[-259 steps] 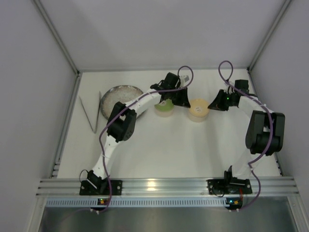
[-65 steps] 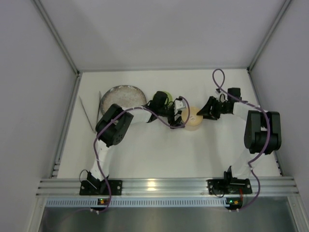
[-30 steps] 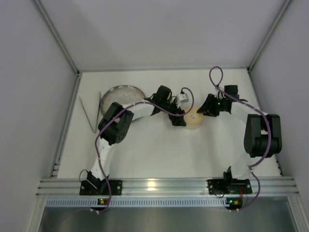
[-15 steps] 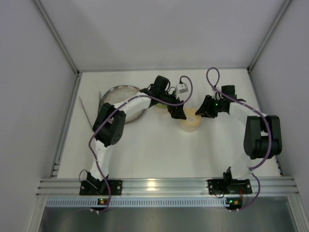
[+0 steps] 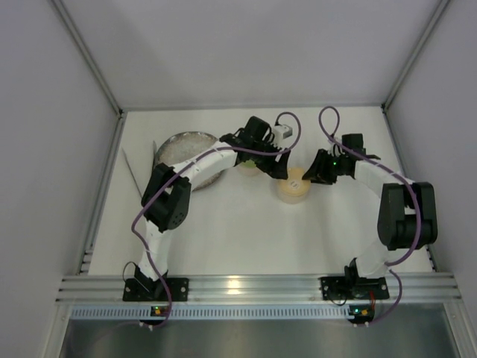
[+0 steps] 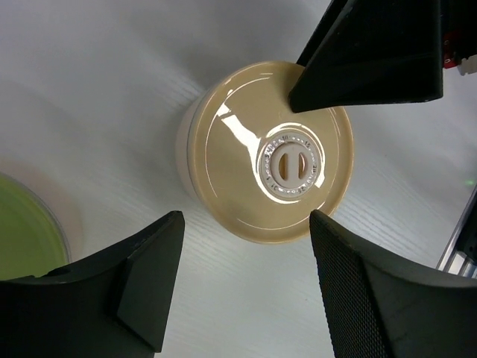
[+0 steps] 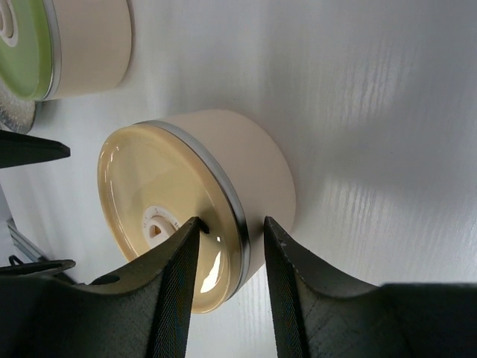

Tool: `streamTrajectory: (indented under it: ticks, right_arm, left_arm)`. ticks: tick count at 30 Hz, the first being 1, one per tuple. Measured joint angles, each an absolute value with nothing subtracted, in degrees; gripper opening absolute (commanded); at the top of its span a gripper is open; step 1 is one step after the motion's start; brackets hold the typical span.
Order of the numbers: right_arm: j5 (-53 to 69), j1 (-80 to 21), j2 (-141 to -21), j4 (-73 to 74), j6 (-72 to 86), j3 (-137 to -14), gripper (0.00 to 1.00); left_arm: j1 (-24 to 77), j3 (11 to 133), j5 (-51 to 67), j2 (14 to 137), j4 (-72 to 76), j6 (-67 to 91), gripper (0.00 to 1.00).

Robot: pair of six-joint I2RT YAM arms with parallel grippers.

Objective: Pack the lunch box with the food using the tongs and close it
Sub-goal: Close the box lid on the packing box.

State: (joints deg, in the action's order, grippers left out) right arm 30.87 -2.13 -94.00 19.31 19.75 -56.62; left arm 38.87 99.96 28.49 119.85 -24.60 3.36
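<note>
The lunch box shows as two tins. The tan-lidded tin (image 5: 293, 186) (image 6: 238, 156) stands mid-table. My right gripper (image 5: 311, 173) (image 7: 232, 221) is part open astride its right rim, one finger on the tan lid (image 7: 149, 186) and the other against the outer wall. My left gripper (image 5: 280, 170) (image 6: 244, 218) hangs open above the tin's left side, holding nothing. The green-lidded tin (image 5: 249, 166) (image 7: 30, 45) (image 6: 22, 231) stands further left, half hidden under my left arm. The tongs (image 5: 135, 179) lie as a V at the far left. No food shows in any view.
A speckled grey plate (image 5: 179, 145) sits at the back left, partly covered by my left arm. White walls and aluminium rails (image 5: 100, 194) close in the table on three sides. The right gripper's finger (image 6: 365, 60) reaches into the left wrist view.
My left gripper has risen and drawn back from the tan tin's left side, its jaws opened wide. The tan tin, straddled by the right gripper, has slid slightly left and nearer.
</note>
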Motion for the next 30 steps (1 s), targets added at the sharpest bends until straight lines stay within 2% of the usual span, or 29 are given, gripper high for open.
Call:
streamTrajectory:
  ticks: [2,9,22,24,27,30]
  right_arm:
    - [30.7,-2.2,-93.9,19.3,19.8,-56.5,0.38]
    - [30.7,-2.7,-92.8,19.0,19.8,-55.4,0.34]
    - [31.5,-2.8,-91.7,18.7,19.7,-54.2,0.3]
    - [31.6,-2.8,-91.5,18.4,19.7,-53.9,0.26]
    - [31.9,-2.8,-91.2,18.0,19.7,-53.4,0.14]
    - [32.1,-2.8,-91.1,17.5,20.1,-53.2,0.01]
  left_arm:
    - [39.3,99.9,26.7,119.9,-25.8,4.7,0.72]
    - [39.2,99.8,22.1,120.9,-26.1,10.2,0.5]
    - [39.0,97.2,23.7,122.5,-25.3,16.3,0.47]
    - [39.0,97.0,24.4,122.5,-25.5,16.4,0.44]
    - [38.9,96.3,25.9,122.1,-25.3,17.0,0.32]
    - [38.1,96.2,27.2,122.0,-25.5,17.4,0.15]
